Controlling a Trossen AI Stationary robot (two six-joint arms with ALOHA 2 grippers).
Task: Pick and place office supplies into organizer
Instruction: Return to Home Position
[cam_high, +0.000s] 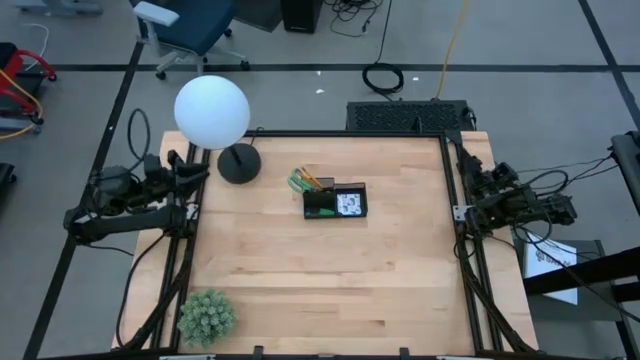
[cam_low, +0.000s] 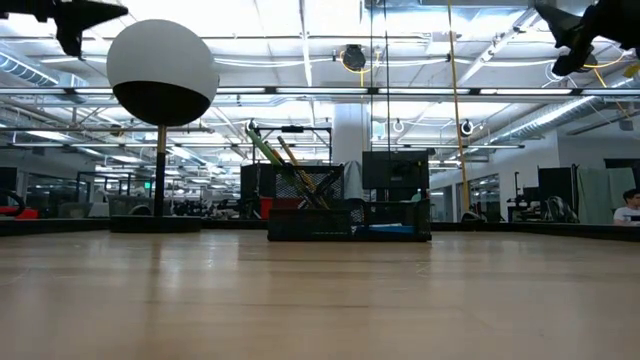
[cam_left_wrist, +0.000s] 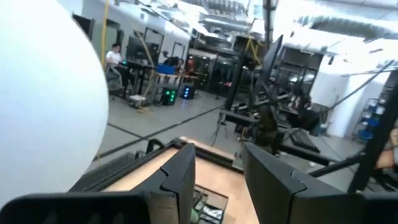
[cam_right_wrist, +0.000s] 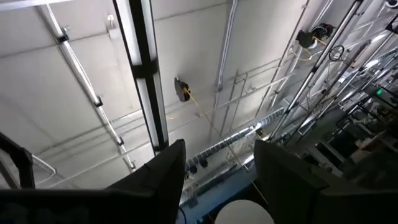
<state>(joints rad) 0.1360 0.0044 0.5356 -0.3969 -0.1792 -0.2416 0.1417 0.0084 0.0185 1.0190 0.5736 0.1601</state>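
Note:
The black organizer (cam_high: 336, 202) stands on the table a little beyond its middle. Orange-yellow pencils (cam_high: 318, 183) and green-handled scissors (cam_high: 298, 181) lean out of its left end, slanting up in the low view (cam_low: 285, 170). Small items, one of them green (cam_high: 322, 210), lie in its compartments. My left gripper (cam_left_wrist: 217, 155) is drawn back over the table's left edge (cam_high: 192, 170), open and holding nothing, and faces the organizer (cam_left_wrist: 208, 208). My right gripper (cam_right_wrist: 217, 149) is drawn back at the table's right edge (cam_high: 478, 190), tipped up toward the ceiling, open with nothing between its fingers.
A white globe lamp (cam_high: 212, 110) on a round black base (cam_high: 239, 162) stands at the far left, close beside my left gripper. A fuzzy green plant ball (cam_high: 207, 316) sits at the near left corner. Bare wooden tabletop (cam_high: 330, 280) spreads in front of the organizer.

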